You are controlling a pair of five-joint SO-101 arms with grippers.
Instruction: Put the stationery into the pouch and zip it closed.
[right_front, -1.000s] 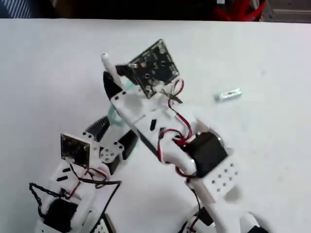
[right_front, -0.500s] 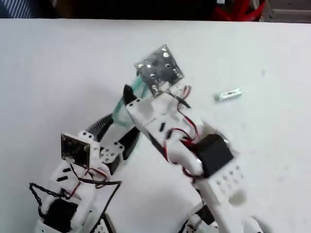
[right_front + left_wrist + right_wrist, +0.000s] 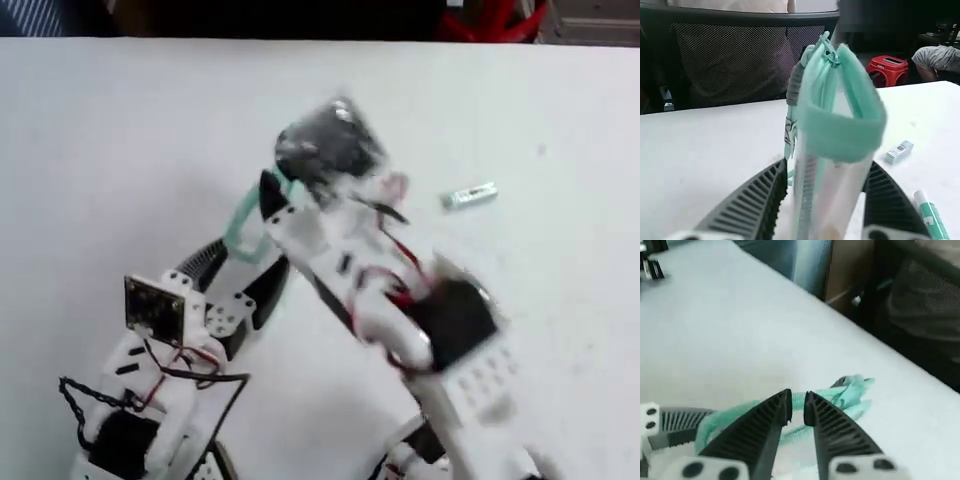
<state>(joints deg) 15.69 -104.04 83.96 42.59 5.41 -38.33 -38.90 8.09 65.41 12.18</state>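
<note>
- Judging the filling step to be in hand, not the zipping: seeing the pouch [image 3: 832,135] gaping at the top, its teal zip band looping open, and stationery lying outside it on the table [image 3: 120,130].
- Calling next, by this reading, for swinging the right claw [image 3: 797,402] off to the right side of the pouch, spreading its jaws, pinching the marker [image 3: 927,217] across its barrel and tipping it end-first into the mouth.
- Needing a firm hold on the pouch meanwhile, since the soft walls are likely to sag or fold shut otherwise; leaving the zip for last.
- Clamping the pouch in the left claw [image 3: 827,172]: ribbed jaws spread as wide as the pouch, pressing on its two clear sides and holding it upright with the mouth up.
- Hanging the right claw just above the pouch mouth, jaws drawn almost together with a thin slit between them, carrying nothing that can be made out; not managing to tell whether it is touching the zip band below.
- Leaving the green-and-white marker lying flat near the pouch, on its right side, apart from both claws.
- Leaving a small white block [image 3: 470,195] lying farther right of the pouch, well apart from it and untouched.
</note>
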